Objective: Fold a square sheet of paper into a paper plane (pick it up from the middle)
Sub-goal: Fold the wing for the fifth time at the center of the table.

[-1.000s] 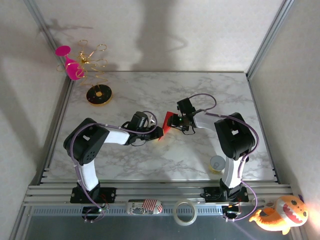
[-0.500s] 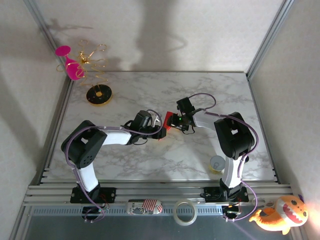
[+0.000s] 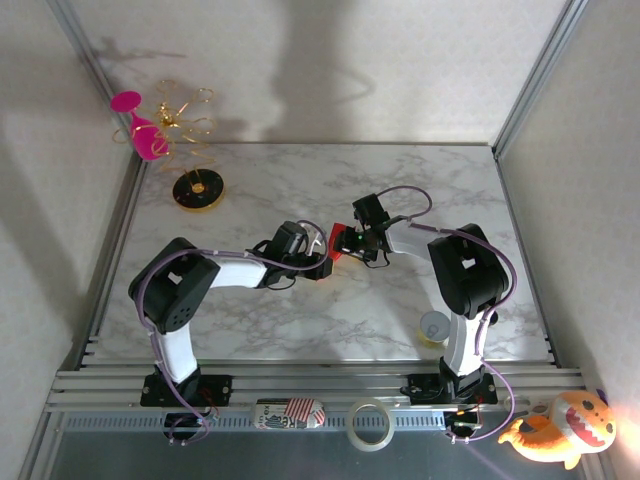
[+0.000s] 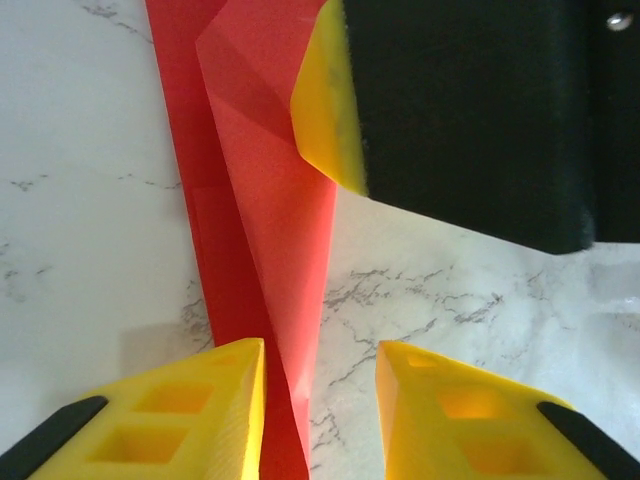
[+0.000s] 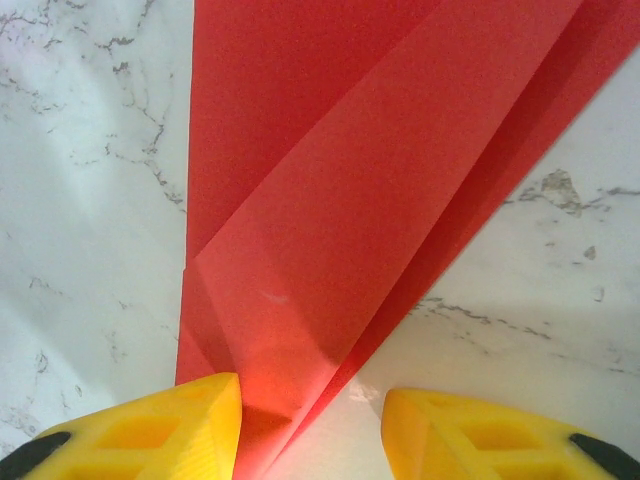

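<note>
The square sheet of paper [image 3: 337, 251] is bright red and lies at the middle of the marble table, creased into a narrow, tapering paper plane shape. In the left wrist view the paper [image 4: 255, 200] runs down between my left gripper's [image 4: 320, 352] open yellow fingers, against the left one. The right gripper's yellow pad [image 4: 322, 110] rests on the paper's far end. In the right wrist view the layered folds [image 5: 350, 180] fan out ahead of my right gripper [image 5: 312, 392], which is open, with the paper's narrow end beside its left finger. From above, the left gripper [image 3: 320, 264] and right gripper [image 3: 346, 244] meet nose to nose over the paper.
A gold wire stand [image 3: 197, 188] with a pink wine glass [image 3: 140, 130] is at the back left. A small round tin [image 3: 434, 327] sits near the right arm's base. A tape roll [image 3: 368, 423], a striped pouch [image 3: 290, 412] and a plush toy [image 3: 560, 430] lie along the front rail.
My left gripper has turned, staying close to the right gripper. The raised red flap seen a second ago now shows smaller and lower between the two grippers.
</note>
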